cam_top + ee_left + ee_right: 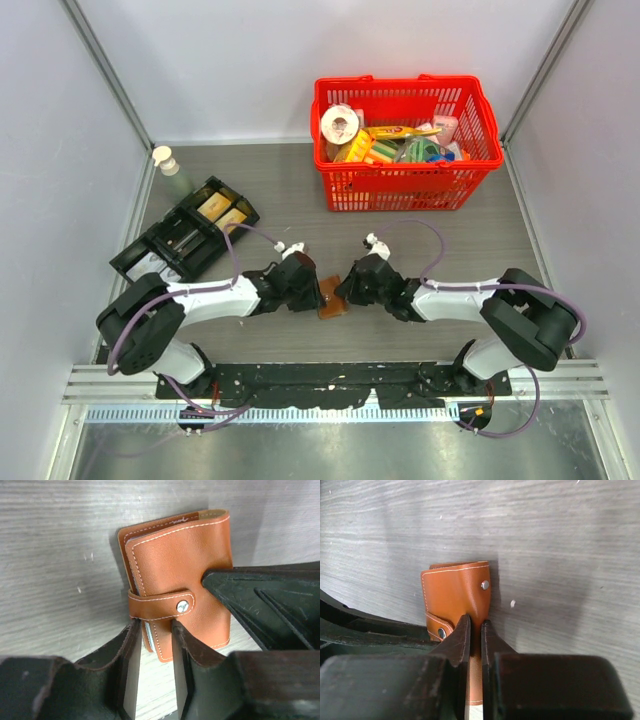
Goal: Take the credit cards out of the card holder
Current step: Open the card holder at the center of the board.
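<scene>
Clearances: the grey table (430, 250) is bounded by pale walls on three sides and by the arms' mounting rail (330, 380) at the near edge. A red basket (400, 186) full of goods stands at the far right. A black compartmented tray (150, 245) lies at the left, with a small bottle (165, 160) behind it in the far corner. Bare tabletop lies between basket and tray and all round the work point.

Work point: the card holder (332, 298) sits at the near centre of the table, directly between the two grippers and well apart from the tray and the basket. Its tab (155, 605) is fastened by the snap (183, 606).

Left gripper (155, 625): fingers (127, 655) narrowly apart, astride the holder's open edge, where a sliver of pale lining shows. From this angle it cannot be told whether the pads press on the leather.

Right gripper (475, 622): fingers (461, 640) drawn almost together, brown leather pinched between them at the opposite edge. In the left wrist view its finger (250, 595) touches the holder's front face just above the snap.
</scene>
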Robot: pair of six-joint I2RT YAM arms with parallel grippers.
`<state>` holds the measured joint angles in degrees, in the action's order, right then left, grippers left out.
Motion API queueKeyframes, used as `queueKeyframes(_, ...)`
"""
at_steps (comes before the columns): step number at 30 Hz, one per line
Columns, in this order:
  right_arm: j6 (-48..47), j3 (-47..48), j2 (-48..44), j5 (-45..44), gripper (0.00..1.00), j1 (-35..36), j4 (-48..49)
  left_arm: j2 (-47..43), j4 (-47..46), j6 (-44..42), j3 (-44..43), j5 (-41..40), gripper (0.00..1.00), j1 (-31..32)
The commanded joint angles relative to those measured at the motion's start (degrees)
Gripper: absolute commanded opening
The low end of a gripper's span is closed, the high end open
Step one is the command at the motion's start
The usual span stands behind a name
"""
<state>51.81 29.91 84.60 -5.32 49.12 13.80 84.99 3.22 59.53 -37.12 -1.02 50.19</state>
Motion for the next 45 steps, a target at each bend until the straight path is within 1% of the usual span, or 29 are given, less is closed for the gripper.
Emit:
queueKeyframes(1,1.0,-0.6,-0.5,0.0,0.01,4.3,-11.3,-2.4,12.0,-5.3,-5.4,-10.2,0.38,4.5)
queueKeyframes(3,1.4,-0.2,-1.2,-1.3,0.01,4.8,-11.9,-3.1,15.3,-6.5,-8.3,-13.7,0.41,6.0)
queueKeyframes(5,1.6,-0.3,-1.5,-1.9,0.01,4.9,-11.7,-3.0,16.5,-7.2,-10.1,-15.4,0.41,6.9)
queueKeyframes(11,2.5,-1.1,-0.9,-2.2,0.01,5.5,-10.5,0.3,18.1,-8.8,-13.8,-17.0,0.34,8.2)
queueKeyframes(21,3.5,-1.8,-0.4,-2.2,0.01,5.5,-9.1,5.6,17.6,-8.7,-14.2,-15.2,0.34,10.3)
queueKeyframes(25,3.8,-1.9,-0.1,-2.1,0.01,5.5,-8.8,7.1,18.4,-8.5,-14.2,-15.1,0.36,11.2)
queueKeyframes(31,4.3,-1.9,-0.7,-2.7,0.01,5.5,-8.6,9.5,22.6,-8.7,-15.8,-17.7,0.4,13.7)
queueKeyframes(35,4.8,-2.2,-1.1,-3.3,0.01,5.5,-8.6,10.8,25.4,-8.8,-17.0,-20.6,0.4,15.4)
queueKeyframes(38,5.1,-2.7,-1.7,-3.6,0.01,5.5,-8.6,11.9,27.2,-9.0,-17.8,-22.2,0.33,16.2)
queueKeyframes(40,5.2,-2.8,-2.1,-3.6,0.01,5.5,-8.5,12.1,27.4,-9.3,-17.9,-22.4,0.27,16.5)
queueKeyframes(41,5.2,-2.8,-2.2,-3.7,0.01,5.5,-8.5,12.0,27.4,-9.5,-17.9,-22.4,0.22,16.6)
queueKeyframes(42,5.2,-2.8,-2.3,-3.8,0.01,5.6,-8.5,11.8,27.4,-9.8,-17.8,-22.5,0.12,16.6)
queueKeyframes(43,5.2,-3.0,-2.5,-3.9,0.01,5.5,-8.6,11.3,27.4,-10.0,-17.9,-22.8,0.06,16.5)
queueKeyframes(45,5.4,-3.2,-2.7,-3.9,0.01,5.5,-8.5,10.5,27.4,-10.5,-17.9,-23.2,0.01,16.5)
